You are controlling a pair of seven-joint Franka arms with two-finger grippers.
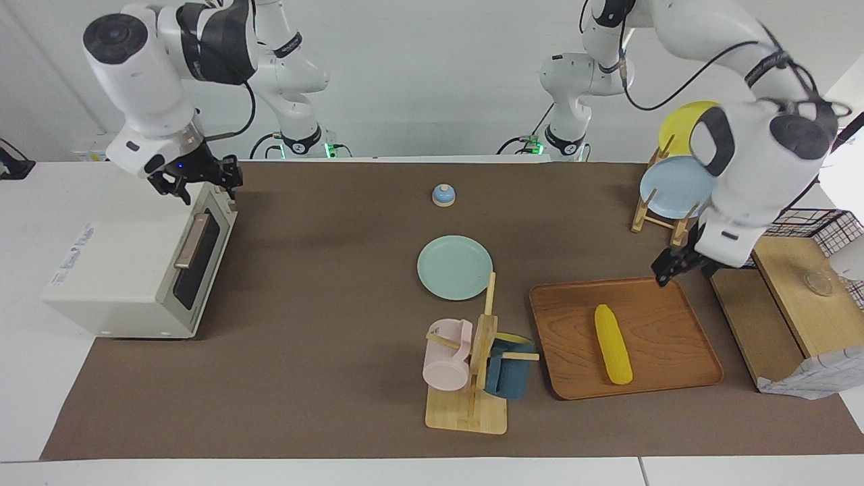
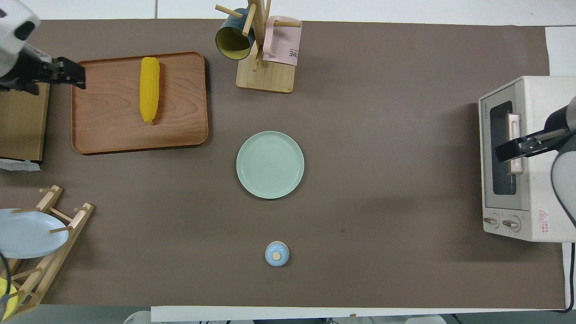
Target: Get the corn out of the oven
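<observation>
Overhead view: corn (image 2: 149, 88) on wooden tray (image 2: 180, 130), beside mug rack (image 2: 265, 76).

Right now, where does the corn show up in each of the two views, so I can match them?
Facing view: the corn lies on the wooden tray, lower right of the picture, beside the mug rack.
Overhead view: the corn lies on the same tray, upper left of the picture.
Shared landmark: the green plate at the table's middle, nearer to the robots than the corn in both views.
</observation>
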